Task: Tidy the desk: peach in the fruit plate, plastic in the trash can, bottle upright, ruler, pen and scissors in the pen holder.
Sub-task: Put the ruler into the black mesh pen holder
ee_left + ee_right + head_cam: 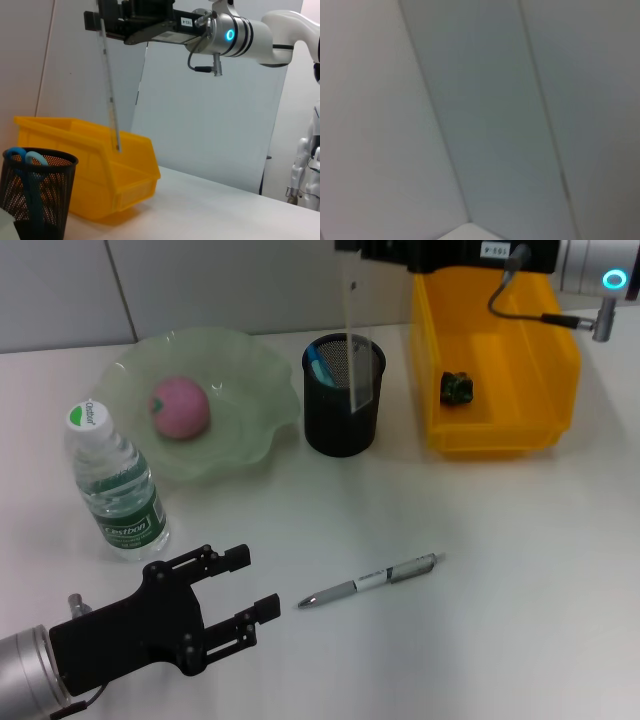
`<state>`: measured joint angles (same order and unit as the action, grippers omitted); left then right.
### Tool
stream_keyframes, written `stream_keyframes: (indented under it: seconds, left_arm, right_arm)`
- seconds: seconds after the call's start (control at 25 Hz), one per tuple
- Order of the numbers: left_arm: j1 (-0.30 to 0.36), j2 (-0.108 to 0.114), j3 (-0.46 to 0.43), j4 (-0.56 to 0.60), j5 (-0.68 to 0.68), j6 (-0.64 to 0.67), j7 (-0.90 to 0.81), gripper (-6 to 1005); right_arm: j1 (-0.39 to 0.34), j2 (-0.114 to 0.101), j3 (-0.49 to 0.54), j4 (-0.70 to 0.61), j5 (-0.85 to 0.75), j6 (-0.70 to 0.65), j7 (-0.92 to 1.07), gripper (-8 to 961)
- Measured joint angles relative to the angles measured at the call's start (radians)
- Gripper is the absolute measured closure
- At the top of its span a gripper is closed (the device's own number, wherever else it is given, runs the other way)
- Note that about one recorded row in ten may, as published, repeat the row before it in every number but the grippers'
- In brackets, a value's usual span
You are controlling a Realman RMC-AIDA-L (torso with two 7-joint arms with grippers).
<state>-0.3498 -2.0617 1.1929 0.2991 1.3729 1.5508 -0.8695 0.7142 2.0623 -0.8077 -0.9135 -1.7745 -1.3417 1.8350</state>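
Observation:
A clear ruler (352, 330) hangs upright from my right gripper (350, 246), which is shut on its top end at the upper edge of the head view. The ruler's lower end is beside the black mesh pen holder (343, 400), about level with the rim in the left wrist view (111, 90). Blue scissors (318, 365) stand inside the holder. A silver pen (370, 580) lies on the desk just right of my open left gripper (255, 582). The peach (180, 408) sits in the green fruit plate (250, 370). The bottle (115, 485) stands upright. Dark plastic (458, 387) lies in the yellow trash can (500, 430).
The trash can stands right of the pen holder at the back. The plate and bottle fill the left side. The right wrist view shows only grey wall panels.

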Motion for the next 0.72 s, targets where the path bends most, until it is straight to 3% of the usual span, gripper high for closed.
stream_keyframes:
  seconds: [0.36,0.72]
  left_arm:
    - [-0.001,0.000,-0.004,0.000,0.000,-0.005,0.007,331]
    - [-0.009,-0.003,-0.005,0.000,0.000,-0.032,0.006,332]
  right_arm:
    - [0.006,-0.010,0.002,0.002,0.008,0.121,-0.036,586]
    - [0.050,-0.001,-0.011,0.005,0.008,0.207,-0.060,585]
